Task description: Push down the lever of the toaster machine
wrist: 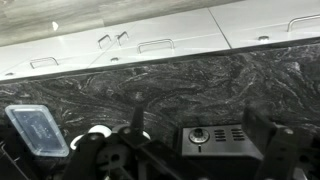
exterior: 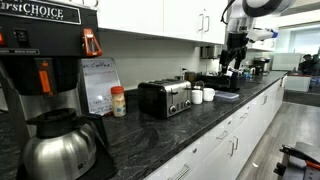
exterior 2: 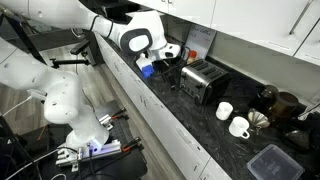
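Where the counter [exterior: 190, 125] runs away from the brewer [exterior: 45, 60] in an exterior view, the toaster [exterior: 165, 97] sits mid-counter with its chrome front showing and two mugs [exterior: 197, 95] just beside it. The gripper [exterior: 235, 60] hangs high, well apart from the toaster.

In an exterior view the toaster [exterior 2: 205, 80] stands near the wall, the mugs [exterior 2: 239, 127] are close by, and the white arm [exterior 2: 55, 95] reaches over the counter.

Wrist view: the toaster [wrist: 215, 135] is below, the fingers [wrist: 285, 150] are spread wide and grasp nothing, and a lidded box [wrist: 35, 130] lies aside.
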You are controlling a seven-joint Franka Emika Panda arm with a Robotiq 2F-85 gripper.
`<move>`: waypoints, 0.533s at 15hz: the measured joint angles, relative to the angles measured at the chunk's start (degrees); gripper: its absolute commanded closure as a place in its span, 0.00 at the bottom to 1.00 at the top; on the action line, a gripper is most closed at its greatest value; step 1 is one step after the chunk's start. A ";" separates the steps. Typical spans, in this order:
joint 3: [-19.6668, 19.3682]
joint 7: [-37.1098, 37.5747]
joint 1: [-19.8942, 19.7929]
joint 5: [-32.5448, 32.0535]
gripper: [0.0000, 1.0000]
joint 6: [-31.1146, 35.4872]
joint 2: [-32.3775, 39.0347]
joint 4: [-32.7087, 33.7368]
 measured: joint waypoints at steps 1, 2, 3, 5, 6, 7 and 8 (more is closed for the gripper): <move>0.01 -0.07 1.15 1.39 0.00 0.54 0.13 0.27; 0.01 -0.18 2.29 2.86 0.00 1.24 0.39 0.61; 0.01 -0.44 3.44 4.47 0.00 2.31 0.84 0.92; 0.01 -1.24 5.52 7.46 0.00 4.74 2.20 1.54; -0.01 -1.79 6.40 8.83 0.00 6.14 3.20 1.91; -0.05 -2.51 7.14 10.09 0.00 7.67 4.47 2.39; -0.12 -3.44 7.83 11.36 0.00 9.20 6.04 3.03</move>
